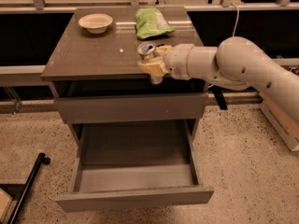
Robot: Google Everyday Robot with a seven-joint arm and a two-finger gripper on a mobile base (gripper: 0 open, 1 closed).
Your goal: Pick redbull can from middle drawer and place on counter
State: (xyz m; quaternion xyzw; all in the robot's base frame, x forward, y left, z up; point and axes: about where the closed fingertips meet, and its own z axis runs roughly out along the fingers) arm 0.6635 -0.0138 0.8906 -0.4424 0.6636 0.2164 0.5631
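My gripper is shut on the redbull can, whose silver top with pull tab shows above the yellowish fingers. The can is held upright at the front edge of the counter, right of its middle, its bottom hanging a little below the edge. The white arm reaches in from the right. The middle drawer is pulled open below, and its tray looks empty.
A white bowl stands at the counter's back left. A green snack bag lies at the back right. A shut drawer front sits above the open drawer. A black bar lies on the speckled floor at left.
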